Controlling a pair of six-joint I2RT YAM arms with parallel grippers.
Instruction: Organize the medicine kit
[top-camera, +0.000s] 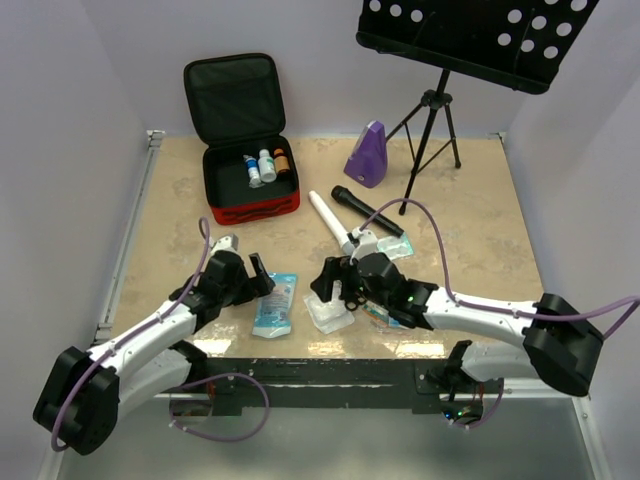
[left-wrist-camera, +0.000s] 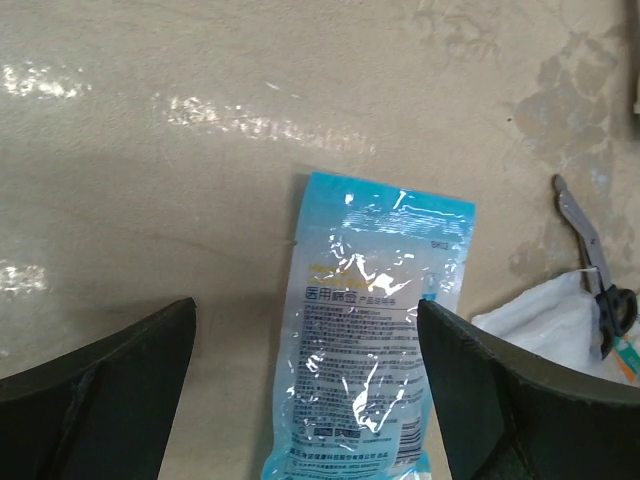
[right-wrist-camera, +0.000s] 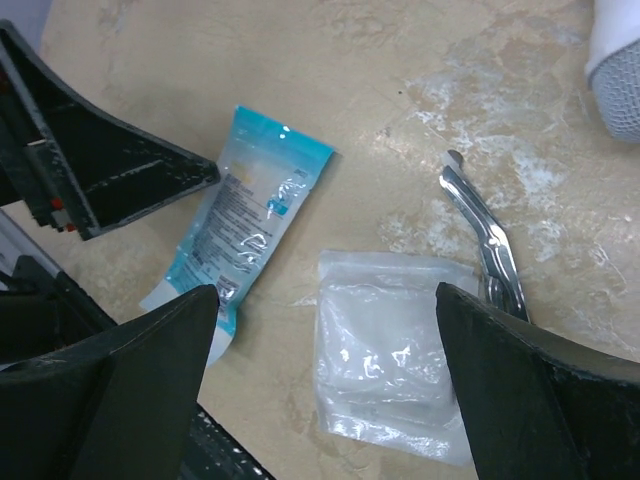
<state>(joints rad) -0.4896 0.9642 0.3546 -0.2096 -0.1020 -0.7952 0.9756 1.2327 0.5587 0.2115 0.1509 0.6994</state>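
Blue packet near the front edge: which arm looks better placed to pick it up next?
Probably the left. The left pincer, open, hangs above the blue packet, which shows between its fingers. The right pincer, also open, is lined up over the clear pouch beside the scissors instead.

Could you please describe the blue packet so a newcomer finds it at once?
From the open red medicine kit, come toward the table's near edge. The blue packet lies flat beside a clear pouch; it alone is blue with print.
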